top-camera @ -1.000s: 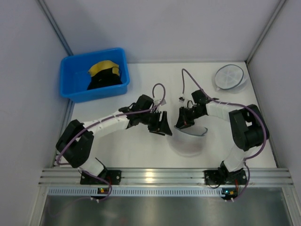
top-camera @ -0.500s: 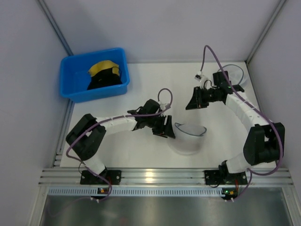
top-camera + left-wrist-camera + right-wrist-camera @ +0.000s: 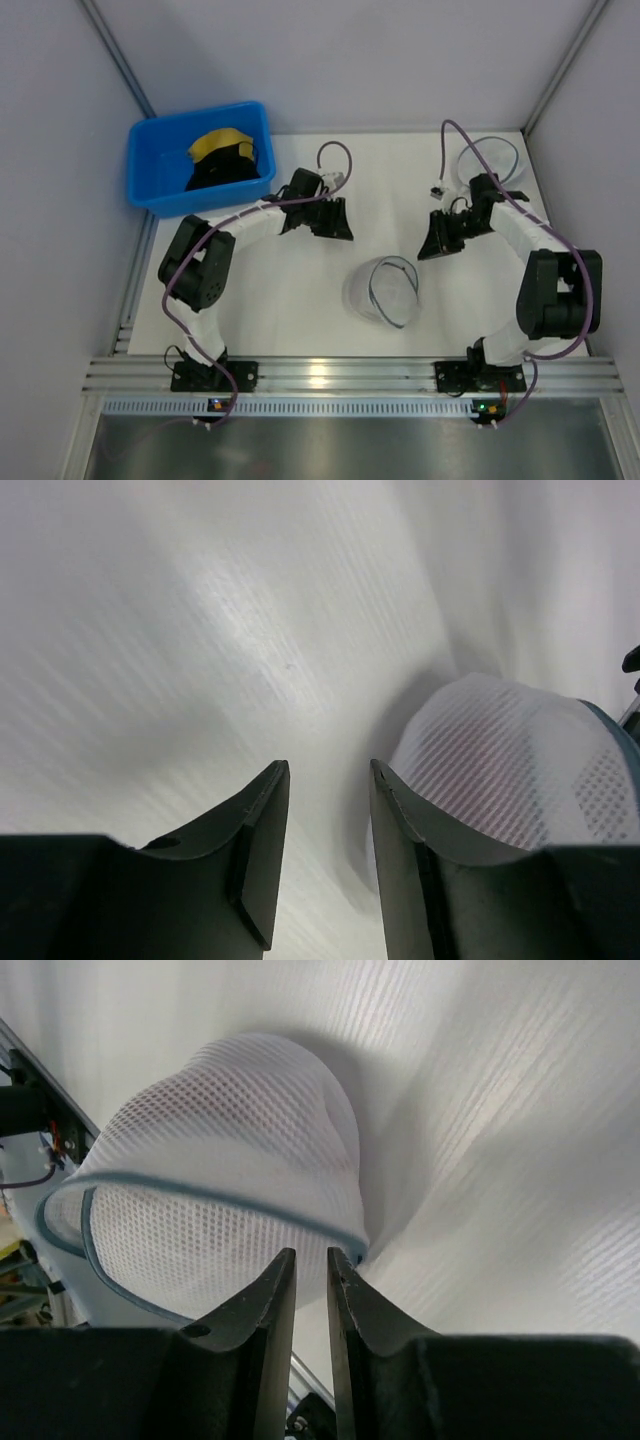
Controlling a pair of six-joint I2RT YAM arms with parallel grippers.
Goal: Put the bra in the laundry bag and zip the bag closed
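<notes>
The laundry bag (image 3: 384,291) lies on the white table between the arms as a round mesh pouch, its dark zipper rim looping across the top. It also shows in the left wrist view (image 3: 500,780) and the right wrist view (image 3: 220,1180). The bra itself is hidden. My left gripper (image 3: 343,232) (image 3: 328,765) is open and empty, up and left of the bag. My right gripper (image 3: 430,250) (image 3: 312,1252) is empty with its jaws almost together, up and right of the bag.
A blue bin (image 3: 150,175) at the back left holds a yellow garment (image 3: 220,143) and a black garment (image 3: 225,168). A second round white mesh bag (image 3: 490,160) lies at the back right, beside the right arm. Grey walls enclose the table.
Both grippers have let go of the bag and drawn back from it. The bag went from a gaping half-open shape to a still open round pouch and shifted slightly.
</notes>
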